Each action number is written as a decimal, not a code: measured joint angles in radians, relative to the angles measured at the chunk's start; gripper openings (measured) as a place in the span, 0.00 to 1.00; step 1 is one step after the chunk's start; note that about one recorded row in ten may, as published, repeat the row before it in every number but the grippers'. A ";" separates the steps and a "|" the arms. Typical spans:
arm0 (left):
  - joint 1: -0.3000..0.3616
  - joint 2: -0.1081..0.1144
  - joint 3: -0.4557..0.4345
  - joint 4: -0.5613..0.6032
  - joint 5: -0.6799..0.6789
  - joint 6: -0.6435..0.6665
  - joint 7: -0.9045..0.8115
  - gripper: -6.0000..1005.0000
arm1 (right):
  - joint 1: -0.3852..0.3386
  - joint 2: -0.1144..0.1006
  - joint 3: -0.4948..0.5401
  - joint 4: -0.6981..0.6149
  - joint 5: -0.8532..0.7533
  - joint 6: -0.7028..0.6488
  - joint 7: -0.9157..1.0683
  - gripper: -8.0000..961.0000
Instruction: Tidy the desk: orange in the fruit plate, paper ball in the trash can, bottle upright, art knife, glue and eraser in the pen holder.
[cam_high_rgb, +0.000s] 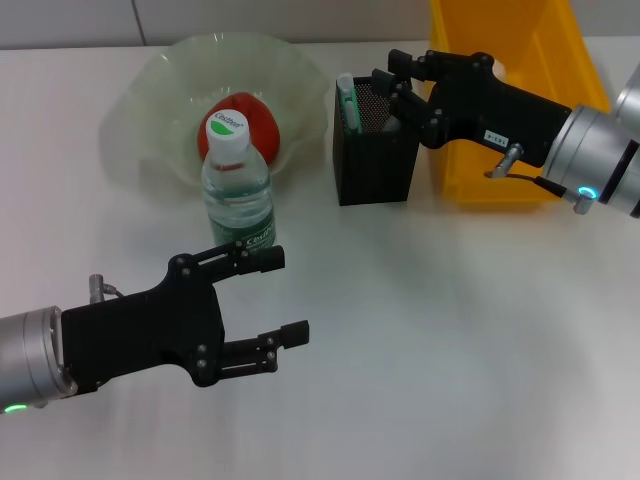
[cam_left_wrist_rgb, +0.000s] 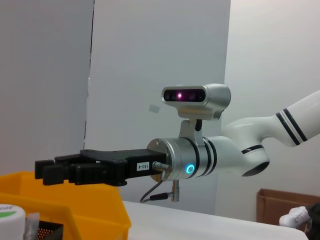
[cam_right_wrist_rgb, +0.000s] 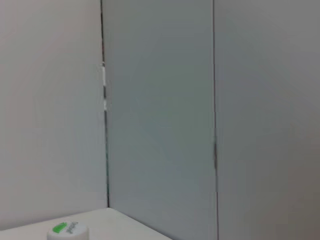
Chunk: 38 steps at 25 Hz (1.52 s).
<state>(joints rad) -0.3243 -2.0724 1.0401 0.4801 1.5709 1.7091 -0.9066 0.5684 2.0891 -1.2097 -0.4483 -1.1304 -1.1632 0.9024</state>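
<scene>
The clear plastic water bottle with a white-and-green cap stands upright on the white desk, just in front of the translucent pale-green wavy-rimmed fruit plate. A red-orange round fruit lies in the plate, partly hidden behind the bottle cap.

The left gripper hovers near the bottle, on its near side, with its fingers spread wide and nothing between them.

The right gripper is over the black mesh pen holder, beside the yellow plastic bin. Its fingers sit close together at the holder's mouth; whether they pinch an item cannot be determined. A green-and-white stick-shaped item stands in the holder.

Handling notes:
- Bottle: appears full, so likely moderately heavy. The wall is thin, smooth and probably slippery and compliant. Grasp at the labelled mid-body, below the shoulder, with moderate force.
- Fruit: firm and round; it rolls readily.
- Pen holder: light and rigid; a sideways push at the rim may tip it.
</scene>
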 joint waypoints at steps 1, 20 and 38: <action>0.000 0.000 0.000 0.000 0.000 0.001 0.000 0.78 | 0.000 0.000 0.000 0.000 0.000 0.000 0.000 0.27; 0.002 0.001 0.000 0.000 -0.002 0.020 -0.007 0.78 | -0.165 -0.003 -0.009 -0.050 0.056 -0.256 0.022 0.55; 0.032 0.006 0.000 0.001 0.039 0.039 -0.078 0.78 | -0.176 0.000 -0.224 0.117 0.044 -0.332 -0.057 0.71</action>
<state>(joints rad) -0.2919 -2.0666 1.0400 0.4808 1.6102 1.7479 -0.9850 0.3924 2.0895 -1.4335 -0.3318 -1.0862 -1.4954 0.8452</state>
